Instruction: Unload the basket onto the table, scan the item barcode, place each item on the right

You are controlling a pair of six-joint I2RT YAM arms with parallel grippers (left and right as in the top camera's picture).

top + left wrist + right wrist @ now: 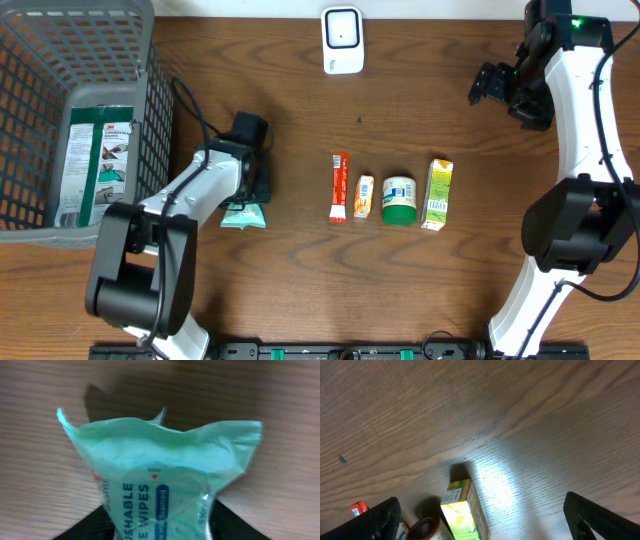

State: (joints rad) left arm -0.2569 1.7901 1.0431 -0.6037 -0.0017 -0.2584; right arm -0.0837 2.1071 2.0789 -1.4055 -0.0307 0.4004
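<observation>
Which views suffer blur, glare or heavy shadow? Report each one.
Left wrist: the wipes pack is close and soft, print blurred, dark shadow behind it. Right wrist: bright glare patch on the table beside the juice carton. Overhead: sharp, evenly lit.

— What do I have on the left side?

— I see the basket (155,110) in the far left corner, with a flat packet (95,160) lying in it. Right of the basket and nearer, the wipes pack (243,216) lies on the table (300,290), partly under the left gripper (252,190).

— And the middle?

— I have four things in a row, left to right: a sachet (339,187), a small packet (364,197) just beside it, a tub (398,199), then a carton (437,194). The scanner (342,40) stands at the far edge, straight behind the sachet.

— The right?

— The right gripper (495,85) hangs far right, well apart from the carton.
</observation>
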